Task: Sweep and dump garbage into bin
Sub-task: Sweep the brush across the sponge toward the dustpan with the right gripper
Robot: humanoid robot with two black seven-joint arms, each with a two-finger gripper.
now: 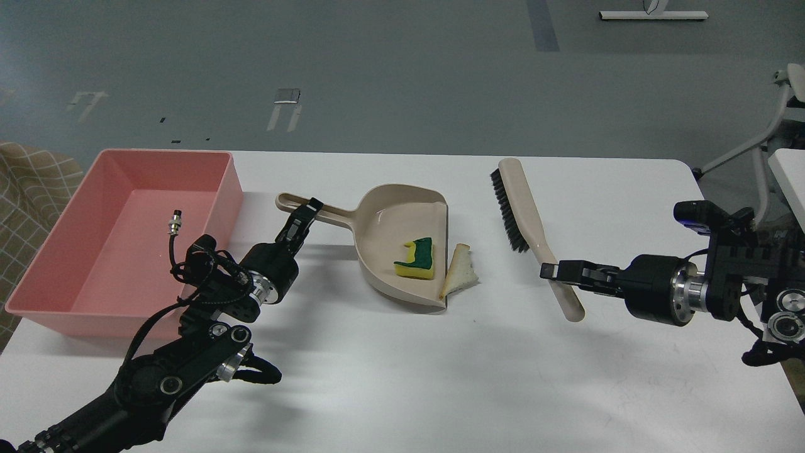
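The yellow sponge piece with a green top [416,258] lies inside the beige dustpan [393,239]. The white bread-like slice [460,274] lies across the pan's right lip, partly on the table. My left gripper [306,212] is shut on the dustpan handle [314,211]. My right gripper [553,272] is shut on the handle of the beige brush [527,221], held to the right of the pan, bristles facing left. The pink bin [119,233] stands at the left, beside the pan's handle.
A small metal connector on a black cable [173,225] sticks up from my left arm in front of the bin. The white table [402,377] ends near the far side behind the pan. White furniture legs [755,157] stand off the table's right.
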